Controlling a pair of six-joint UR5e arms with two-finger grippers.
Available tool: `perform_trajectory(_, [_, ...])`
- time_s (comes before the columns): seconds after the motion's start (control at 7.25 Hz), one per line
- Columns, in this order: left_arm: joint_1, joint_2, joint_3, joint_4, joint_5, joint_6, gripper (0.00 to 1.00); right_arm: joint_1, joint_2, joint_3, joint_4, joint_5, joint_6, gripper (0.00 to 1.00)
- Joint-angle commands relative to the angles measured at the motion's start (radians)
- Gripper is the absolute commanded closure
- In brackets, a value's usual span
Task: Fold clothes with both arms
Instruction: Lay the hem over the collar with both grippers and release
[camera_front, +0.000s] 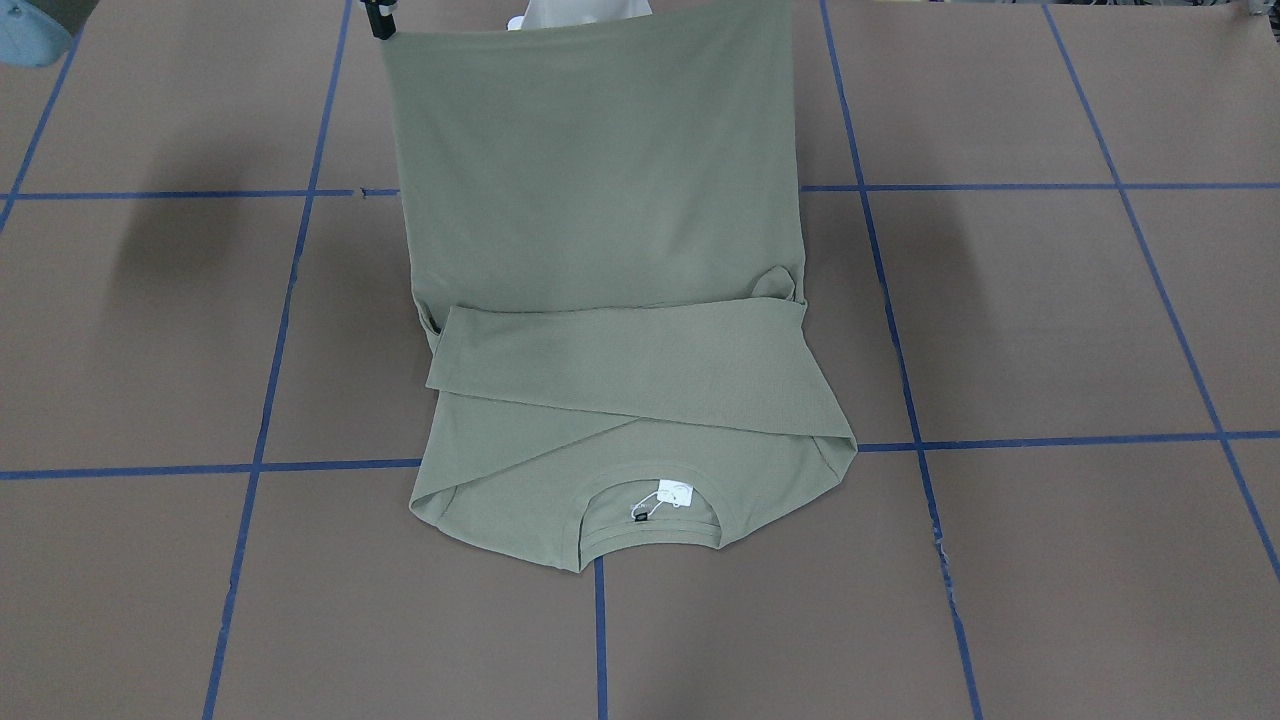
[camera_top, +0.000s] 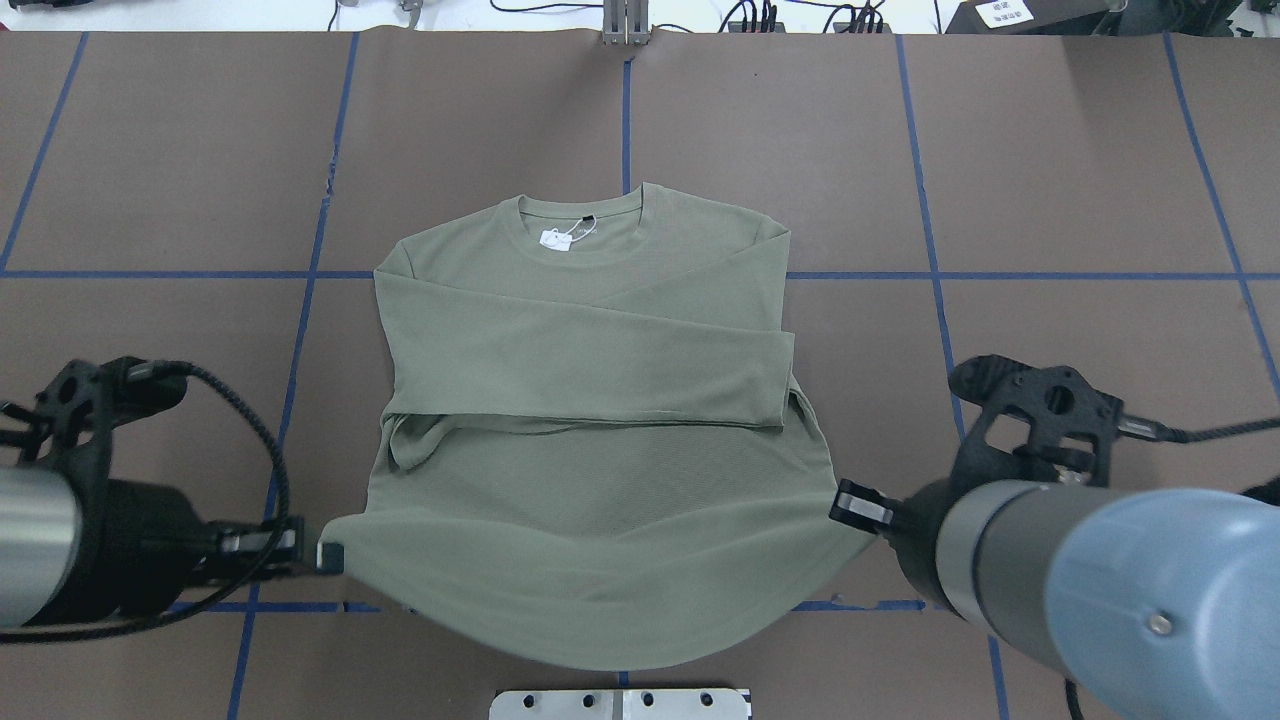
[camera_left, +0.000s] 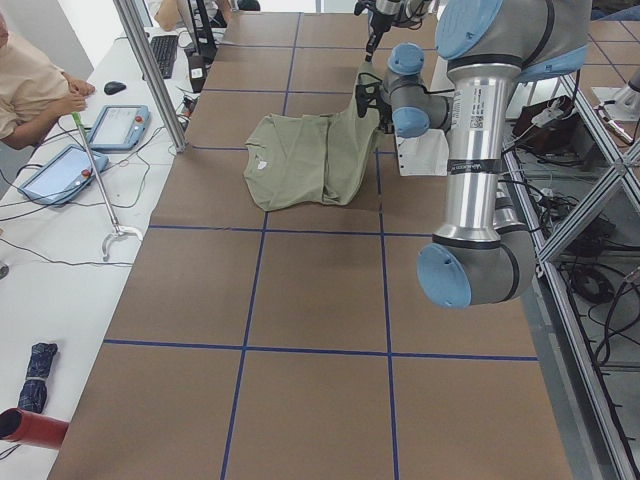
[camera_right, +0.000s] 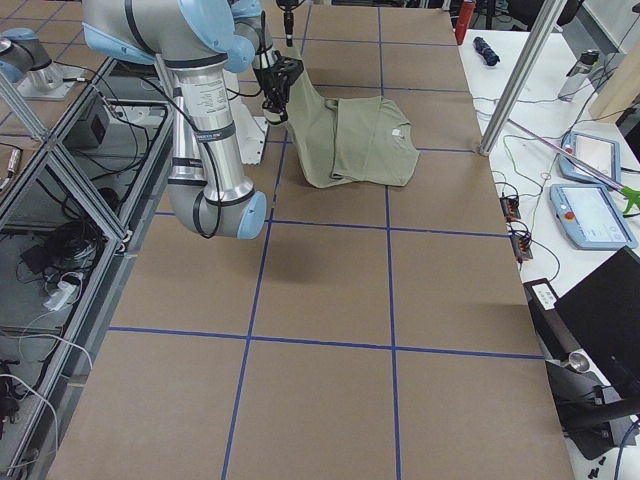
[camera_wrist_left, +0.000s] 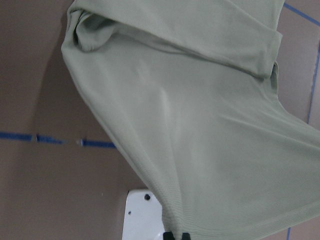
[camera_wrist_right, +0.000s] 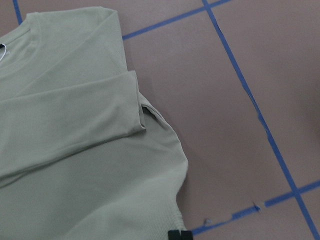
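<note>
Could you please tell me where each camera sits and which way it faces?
Overhead: behind the robot, looking down; left gripper and right gripper pinch the sage-green long-sleeved knit shirt's hem.
Front-facing: across the brown table, facing the robot; right gripper's tip top-left.
Exterior left: table's left end; left arm near.
Exterior right: table's right end; right arm near.
Left wrist: looks down the hanging shirt; black fingertips at bottom edge.
Right wrist: likewise, own fingertips.
Shared: overhead and front-facing show the white collar tag.

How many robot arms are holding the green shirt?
2. The left end effector grips the shirt at its hem corner on the overhead view's left. The right end effector grips the hem corner on that view's right.
</note>
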Motion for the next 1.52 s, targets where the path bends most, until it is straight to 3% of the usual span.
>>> perform_trajectory(0.0, [-0.174,-0.057,0.153,0.005,-0.003,0.192,1.00,0.187,0.017,-0.334,0.355,0.049,-0.150,1.00])
perform_trajectory(0.14, [-0.191,-0.101,0.275,-0.003,0.002,0.217,1.00,0.241,0.017,-0.444,0.462,0.076,-0.192,1.00])
perform_trajectory(0.28, [-0.267,-0.218,0.376,0.007,0.002,0.294,1.00,0.289,0.031,-0.497,0.501,0.078,-0.224,1.00])
perform_trajectory(0.69, [-0.326,-0.346,0.617,-0.004,0.006,0.334,1.00,0.380,0.152,-0.679,0.506,0.123,-0.288,1.00])
perform_trajectory(0.83, [-0.325,-0.383,0.700,-0.024,0.008,0.334,1.00,0.391,0.166,-0.780,0.605,0.124,-0.292,1.00])
perform_trajectory(1.1, [-0.322,-0.396,0.864,-0.157,0.066,0.336,1.00,0.404,0.187,-0.981,0.810,0.122,-0.299,1.00])
perform_trajectory(1.38, [-0.319,-0.399,0.957,-0.237,0.069,0.336,1.00,0.440,0.187,-1.012,0.813,0.125,-0.354,1.00])
